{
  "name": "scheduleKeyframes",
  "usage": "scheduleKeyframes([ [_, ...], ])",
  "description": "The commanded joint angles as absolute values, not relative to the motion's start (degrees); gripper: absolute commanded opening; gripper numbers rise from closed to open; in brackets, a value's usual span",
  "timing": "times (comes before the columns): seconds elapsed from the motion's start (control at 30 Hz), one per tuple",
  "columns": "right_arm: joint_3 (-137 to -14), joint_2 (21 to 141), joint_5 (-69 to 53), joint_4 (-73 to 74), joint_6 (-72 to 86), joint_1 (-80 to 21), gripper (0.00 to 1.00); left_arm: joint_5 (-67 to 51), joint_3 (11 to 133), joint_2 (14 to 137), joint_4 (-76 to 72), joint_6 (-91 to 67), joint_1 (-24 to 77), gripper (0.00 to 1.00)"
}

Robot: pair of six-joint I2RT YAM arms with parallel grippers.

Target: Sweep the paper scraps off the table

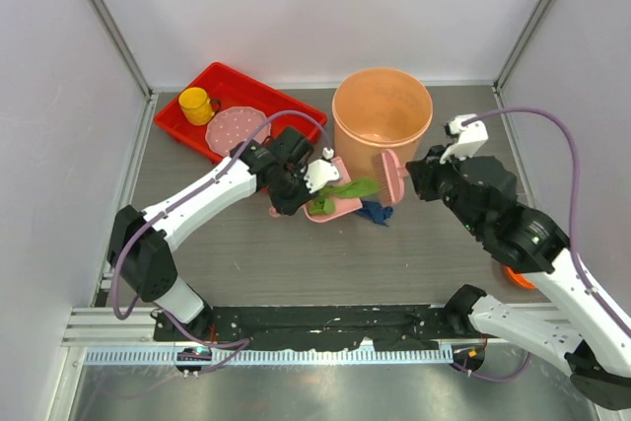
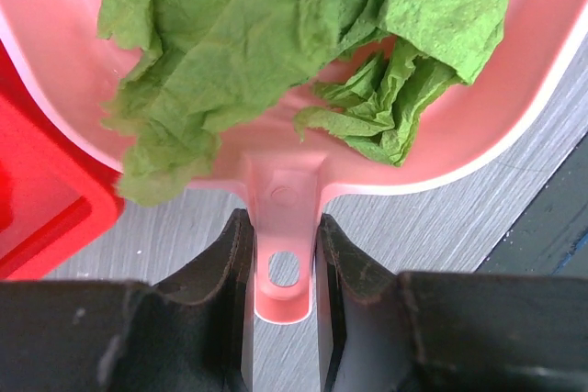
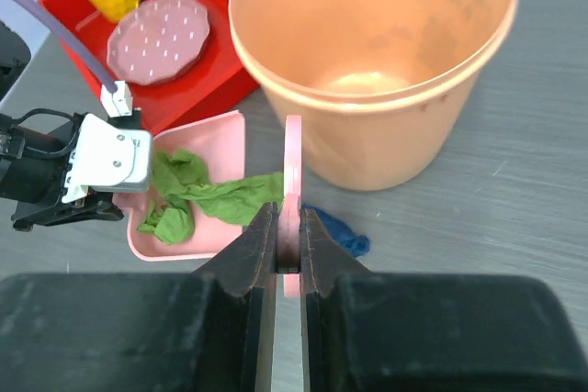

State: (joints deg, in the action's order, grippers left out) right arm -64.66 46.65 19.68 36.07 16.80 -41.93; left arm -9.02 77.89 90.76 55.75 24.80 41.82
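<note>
Mid-frame, the left hand (image 2: 283, 238) clamps the handle of the pink dustpan (image 2: 277, 185); green paper scraps (image 2: 239, 34) lie in the pan just beyond it. The right hand (image 3: 288, 227) pinches a pink brush (image 3: 293, 158), with a blue scrap (image 3: 345, 238) on the counter (image 1: 296, 263) below it.

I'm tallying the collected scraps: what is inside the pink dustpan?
Crumpled green paper fills the dustpan; anything beneath it is covered. A blue scrap lies outside on the table.

orange bucket (image 1: 343, 133) behind dustpan (image 1: 333, 214), near table (image 1: 296, 268) open
</note>
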Motion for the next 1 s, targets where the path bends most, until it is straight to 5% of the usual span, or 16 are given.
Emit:
scheduleKeyframes([
  [0.0, -69.1, 40.9, 25.9, 34.4, 13.3, -42.2, 0.01, -5.6, 81.6, 87.9, 58.6, 22.6, 39.7, 0.00],
  [0.97, -66.6, 38.5, 17.1, 34.0, 9.7, -42.2, 0.01, -2.7, 97.5, 85.9, 63.1, 20.2, 29.4, 0.00],
])
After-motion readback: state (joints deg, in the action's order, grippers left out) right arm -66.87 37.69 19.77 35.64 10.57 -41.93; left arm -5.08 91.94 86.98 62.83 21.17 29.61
